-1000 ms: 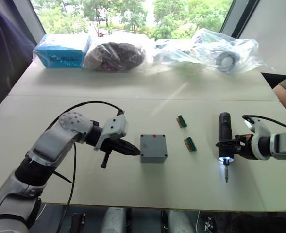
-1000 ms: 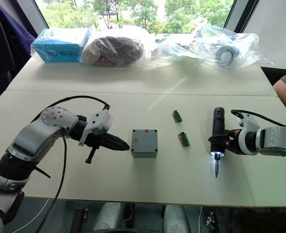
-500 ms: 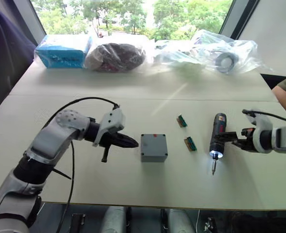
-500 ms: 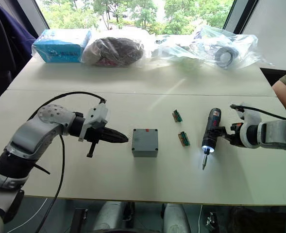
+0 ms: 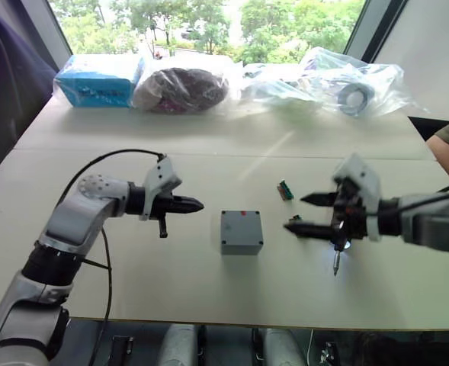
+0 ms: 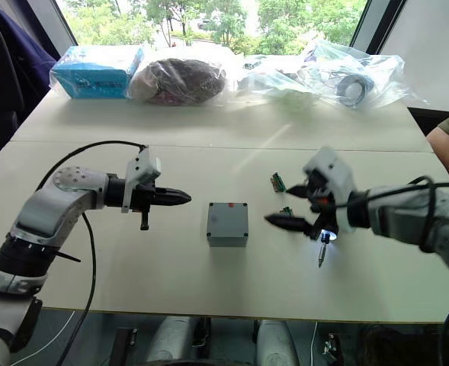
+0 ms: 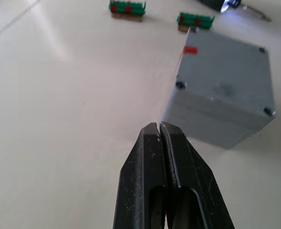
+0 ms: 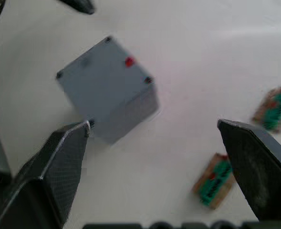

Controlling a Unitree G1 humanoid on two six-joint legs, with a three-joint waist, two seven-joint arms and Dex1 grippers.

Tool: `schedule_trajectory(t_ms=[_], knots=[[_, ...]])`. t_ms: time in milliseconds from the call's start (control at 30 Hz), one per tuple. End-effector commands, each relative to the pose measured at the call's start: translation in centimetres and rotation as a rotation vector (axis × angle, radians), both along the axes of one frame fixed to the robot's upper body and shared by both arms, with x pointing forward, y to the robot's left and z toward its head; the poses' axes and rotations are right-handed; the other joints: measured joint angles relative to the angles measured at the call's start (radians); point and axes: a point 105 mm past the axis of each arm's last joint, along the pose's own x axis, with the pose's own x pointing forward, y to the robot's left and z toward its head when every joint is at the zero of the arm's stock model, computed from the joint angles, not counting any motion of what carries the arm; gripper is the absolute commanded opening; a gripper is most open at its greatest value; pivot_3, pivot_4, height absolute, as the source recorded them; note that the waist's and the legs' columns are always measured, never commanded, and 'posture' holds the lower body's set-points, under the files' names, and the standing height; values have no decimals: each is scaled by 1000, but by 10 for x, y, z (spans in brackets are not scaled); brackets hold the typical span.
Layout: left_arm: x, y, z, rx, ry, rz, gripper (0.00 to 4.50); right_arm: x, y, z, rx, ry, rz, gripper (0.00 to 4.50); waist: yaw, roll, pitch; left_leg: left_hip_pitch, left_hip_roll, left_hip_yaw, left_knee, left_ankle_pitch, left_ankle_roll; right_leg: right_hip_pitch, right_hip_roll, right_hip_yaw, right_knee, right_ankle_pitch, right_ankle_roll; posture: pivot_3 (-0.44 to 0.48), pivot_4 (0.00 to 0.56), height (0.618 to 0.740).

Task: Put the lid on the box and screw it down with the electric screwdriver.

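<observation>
Box stood near the middle of the counter, its lid already seated on top with a screw head in each corner and a small red mark near one edge. Whether those screws were driven home could not be told from these views. Left gripper hovered just to the box's left, jaws pressed together and holding nothing, pointed toward the box. Right gripper hung on the box's right side, jaws spread wide and empty, reaching across the two green connectors. Electric screwdriver lay on the counter close behind that gripper, its white light on and its bit pointing toward the near edge; it seemed released, not gripped. Plastic-wrapped packets and a blue packet lined the far side of the counter.

Judging by this, the lid step looked done and the driver had just been put down. The next move would call for leaving the driver lying and moving the right gripper to the box.
</observation>
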Motion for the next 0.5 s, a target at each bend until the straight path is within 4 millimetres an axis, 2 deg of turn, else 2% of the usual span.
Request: schedule_trajectory(t_ms=[33, 200, 333, 500], knots=[[1, -14, 0, -49, -32, 7, 0, 2, 11, -21, -24, -69, 67, 4484, 1, -1, 0, 0, 0, 0, 1, 0, 0, 0, 0, 0, 1, 0, 0, 0, 150, 740], [0, -29, -5, -56, -39, -11, 0, 4, 19, -43, -25, -46, 86, 4484, 0, -2, -1, 1, 0, 0, 3, 1, -1, -1, 0, 1, 7, 0, 0, 0, 150, 740], [0, -44, -3, -88, -33, -34, 0, -10, 37, -42, 65, 42, 160, 4484, 0, -2, -1, 3, 0, 0, 3, 1, -2, -1, 0, 1, 10, 0, 0, 0, 150, 740], [3, -56, -3, -78, -48, -82, 0, -16, 49, -36, 135, 82, 192, 4484, 2, -2, -1, 3, 0, -1, 3, 1, -2, -1, 1, 1, 10, 0, 0, 0, 150, 740]])
